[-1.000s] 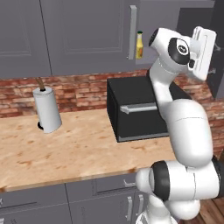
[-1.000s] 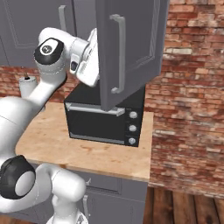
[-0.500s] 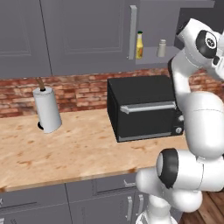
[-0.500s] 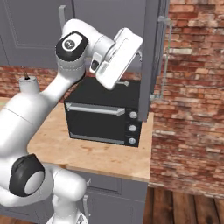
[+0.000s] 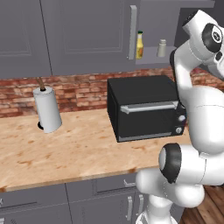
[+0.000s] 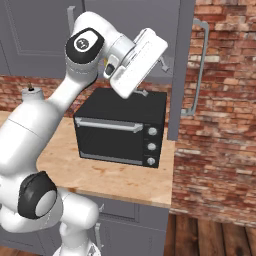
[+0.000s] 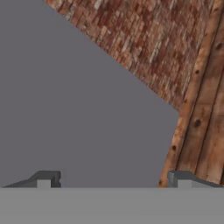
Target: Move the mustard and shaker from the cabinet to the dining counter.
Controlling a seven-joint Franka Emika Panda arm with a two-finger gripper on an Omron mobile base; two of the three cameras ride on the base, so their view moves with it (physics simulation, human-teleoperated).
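We find the slim yellow mustard bottle [image 5: 139, 44] and grey-silver shaker [image 5: 162, 48] unmoved in the opened grey wall cabinet [image 5: 87, 35]; tool [image 7: 113, 179] wide, empty.

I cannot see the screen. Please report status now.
Tool open, empty. Mustard and shaker on cabinet shelf. Open door near tool.

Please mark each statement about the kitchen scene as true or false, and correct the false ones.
1. The mustard stands on the cabinet shelf. True.
2. The shaker lies on the wood counter. False: it stands upright on the shelf, right of the mustard in the left base view.
3. The gripper holds the mustard. False: its fingers are spread wide and hold nothing.
4. A black toaster oven sits on the wood counter. True.
5. The paper towel roll stands on the oven. False: it stands on the counter.
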